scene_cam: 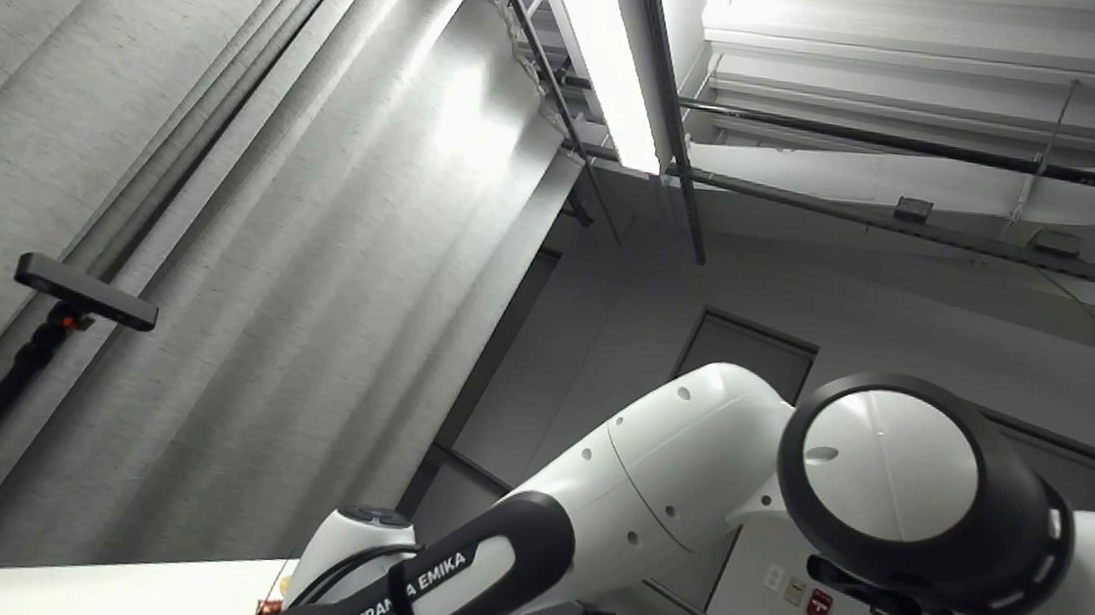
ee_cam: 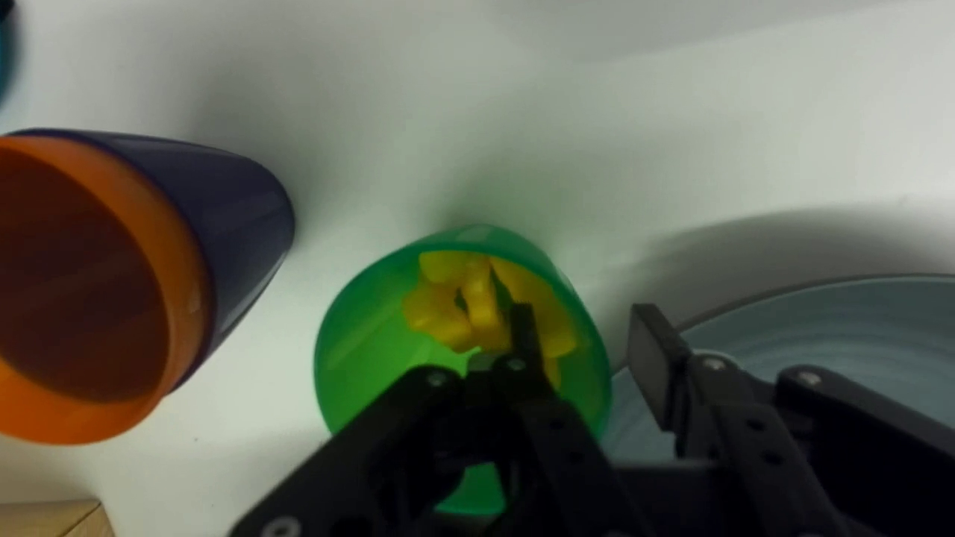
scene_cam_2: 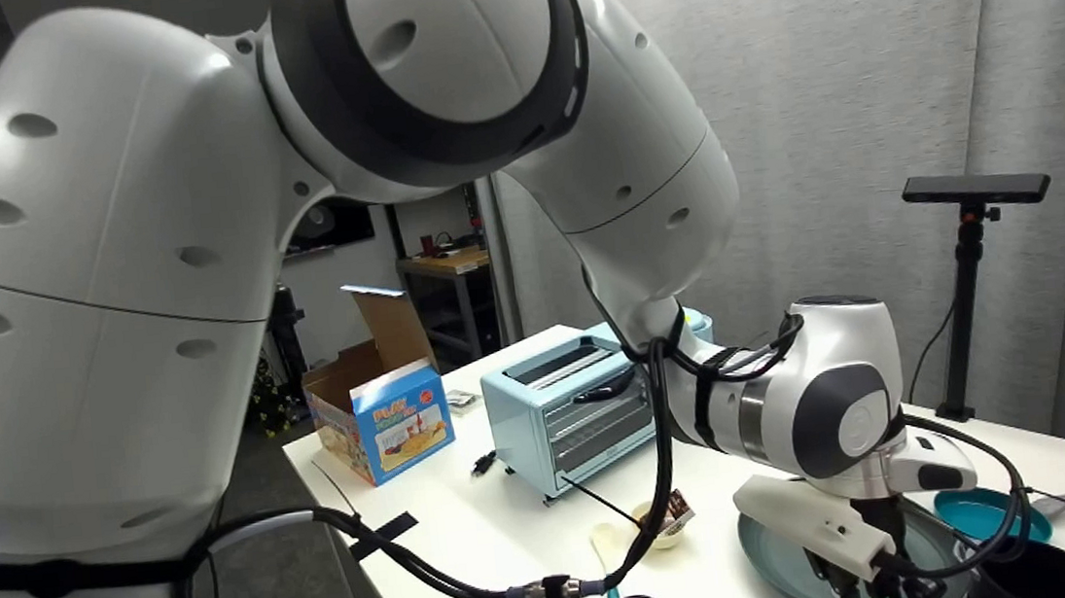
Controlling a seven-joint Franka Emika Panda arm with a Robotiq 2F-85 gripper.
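White table (scene_cam_2: 506, 536) spreads beneath your arm (scene_cam_2: 626, 153), which shows in both exterior views; in an exterior view the wrist hangs low over the tabletop. Light-blue toaster oven (scene_cam_2: 564, 428) stands well apart from your gripper (ee_cam: 583, 321). Grey-blue plate (ee_cam: 858, 328) lies on the right of the wrist view, with the green cup (ee_cam: 358, 350) just beside it and yellow pieces (ee_cam: 440, 313) inside that cup.

Progress, by your best read: placement looks done, one finger inside the cup's mouth, one outside, the two parted with the wall between them. A gap shows at the wall, so no squeeze made yet. Cup looks to be resting on the table, unlifted; the pieces you can see lie in it.

Room: plate rim runs close by your outer finger, the tightest side; whether cup and plate touch, you can't tell. On the left of the wrist view, an orange cup (ee_cam: 186, 298), seemingly nested in a dark blue cup (ee_cam: 231, 216), leaves a narrow strip of tabletop. Most open room lies toward the top of that view. Your inner finger is right by the yellow pieces; any contact is hidden.
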